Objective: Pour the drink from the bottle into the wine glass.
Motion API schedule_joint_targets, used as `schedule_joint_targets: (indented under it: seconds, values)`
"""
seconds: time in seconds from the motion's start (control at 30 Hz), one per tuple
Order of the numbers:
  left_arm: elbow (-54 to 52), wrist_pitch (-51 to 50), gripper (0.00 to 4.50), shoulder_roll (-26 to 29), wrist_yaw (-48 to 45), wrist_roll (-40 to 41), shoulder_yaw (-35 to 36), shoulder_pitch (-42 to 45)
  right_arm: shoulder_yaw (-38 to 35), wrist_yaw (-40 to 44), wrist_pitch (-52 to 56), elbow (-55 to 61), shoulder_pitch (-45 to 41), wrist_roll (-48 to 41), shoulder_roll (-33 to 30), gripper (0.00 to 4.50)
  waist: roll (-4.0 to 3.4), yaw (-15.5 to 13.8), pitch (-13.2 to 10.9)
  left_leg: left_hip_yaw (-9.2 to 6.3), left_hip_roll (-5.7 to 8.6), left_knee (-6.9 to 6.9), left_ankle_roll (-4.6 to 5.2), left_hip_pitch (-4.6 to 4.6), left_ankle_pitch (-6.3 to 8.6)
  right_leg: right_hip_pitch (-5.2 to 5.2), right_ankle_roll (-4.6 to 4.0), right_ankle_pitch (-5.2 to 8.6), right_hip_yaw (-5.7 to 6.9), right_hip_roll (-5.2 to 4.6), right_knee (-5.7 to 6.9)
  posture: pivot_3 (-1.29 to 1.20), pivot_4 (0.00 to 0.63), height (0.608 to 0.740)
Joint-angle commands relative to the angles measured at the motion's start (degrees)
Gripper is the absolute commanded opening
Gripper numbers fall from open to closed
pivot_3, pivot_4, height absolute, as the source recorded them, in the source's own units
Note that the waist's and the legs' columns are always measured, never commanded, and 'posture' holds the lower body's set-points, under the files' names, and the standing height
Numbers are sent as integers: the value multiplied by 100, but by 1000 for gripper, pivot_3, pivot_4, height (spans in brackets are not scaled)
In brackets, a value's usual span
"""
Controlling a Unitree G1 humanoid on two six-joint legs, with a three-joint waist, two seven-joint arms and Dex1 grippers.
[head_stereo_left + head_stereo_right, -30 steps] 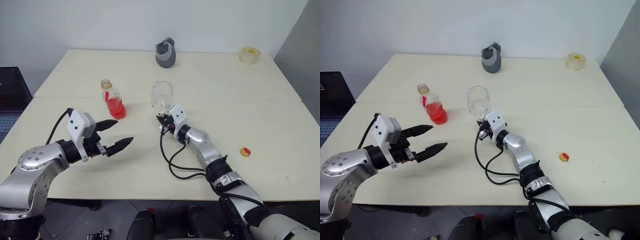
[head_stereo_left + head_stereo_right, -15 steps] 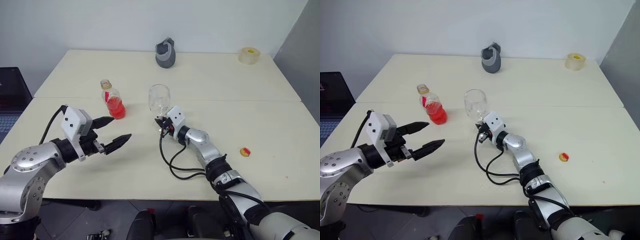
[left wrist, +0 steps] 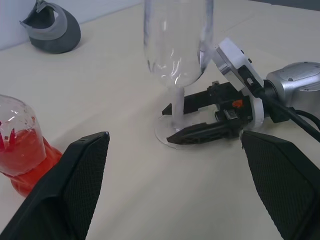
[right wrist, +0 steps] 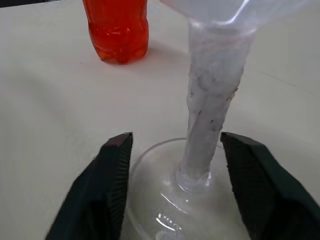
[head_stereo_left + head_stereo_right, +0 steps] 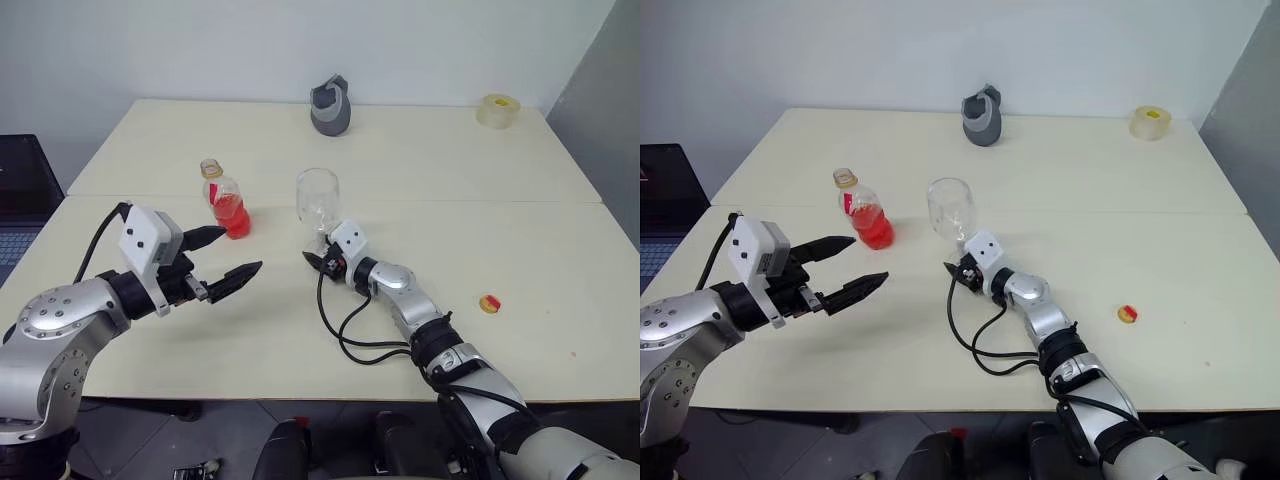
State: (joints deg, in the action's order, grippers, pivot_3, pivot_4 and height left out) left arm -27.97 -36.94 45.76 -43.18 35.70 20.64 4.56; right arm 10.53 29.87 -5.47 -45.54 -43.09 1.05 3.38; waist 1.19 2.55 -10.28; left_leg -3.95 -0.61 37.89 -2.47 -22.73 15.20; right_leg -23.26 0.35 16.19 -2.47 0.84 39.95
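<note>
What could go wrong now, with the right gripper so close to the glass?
1. The right gripper is open with its fingers on either side of the glass stem, over the foot; a sideways pull-back could tip the empty glass.
2. The bottle stands close by; a falling glass, or the open left gripper reaching in, might knock it over.

A small clear plastic bottle (image 5: 226,203) with a rounded body, narrow neck and yellowish-orange top stands upright on the pale bench (image 5: 420,170), on its left half. Bright red translucent liquid (image 5: 232,215) fills roughly its lower half. Near it, to its right and well apart, a tall clear stemmed wine glass (image 5: 318,200) with a slim tulip bowl stands upright and empty, its round foot (image 4: 170,200) flat on the bench and its stem (image 4: 210,125) vertical.
</note>
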Motion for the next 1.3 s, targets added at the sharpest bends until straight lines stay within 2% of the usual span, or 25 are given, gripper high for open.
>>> schedule_joint_targets:
  seconds: [0.03,0.07,0.23,0.43,0.6,0.7,0.83,0.93,1.17,1.3]
  values:
    - [-298,116,4500,127,57,25,150,156,-4,57,66,438,36,-43,1,4273,0,-1,0,0,0,0,0,-1,0,0,0,0,0,0,0,0,150,740]
    - [-342,107,4500,128,82,34,166,173,-7,102,158,601,114,-74,-36,4457,0,-1,0,0,0,0,0,-1,0,0,0,0,0,0,0,0,150,740]
    - [-522,45,4500,129,184,114,241,207,57,305,635,1530,588,-112,-271,4457,0,-11,0,-1,0,1,0,-3,0,0,1,0,-1,-1,-2,0,150,740]
    - [-772,-93,4500,-42,412,338,607,-238,213,893,1498,3812,1598,-193,-1172,4457,-2,-41,-1,-1,0,0,0,-6,1,-1,2,1,-2,-2,-6,0,150,740]
    - [-666,2,4500,-537,743,337,877,-960,92,1801,2598,5789,2262,-1231,-2024,4457,-5,-47,-3,-1,-4,-2,0,0,1,2,-3,4,0,0,-4,0,150,740]
    - [-254,408,4500,-867,1147,-226,788,-1046,-46,1891,3051,6525,2368,-1728,-2282,4457,-3,-61,-2,-12,-4,0,0,-1,1,4,-5,6,10,0,-4,0,150,740]
    - [519,1088,4500,-1376,1938,-1046,503,-637,-120,1923,3265,7068,2368,-2129,-2468,4457,-2,-90,-1,-16,0,0,1,1,1,9,-5,6,14,1,-5,0,150,740]
    - [1074,1407,4500,-1585,2125,-1481,102,-228,-60,1889,3305,7282,2397,-2222,-2574,4457,9,-116,4,-19,3,4,0,-6,1,10,-5,6,19,0,-9,0,150,740]
    - [2330,1890,4500,-1695,2024,-1906,-478,701,-31,1403,3688,7670,2251,-2248,-2536,4457,12,-103,5,-18,5,4,0,-8,1,7,-4,5,19,-4,-7,0,150,740]
    - [3243,2188,4500,-1685,1965,-2053,-563,1198,-74,1138,4030,7889,2155,-2240,-2631,4457,11,-86,4,-18,5,4,0,-8,1,6,-5,5,19,-3,-6,0,150,740]
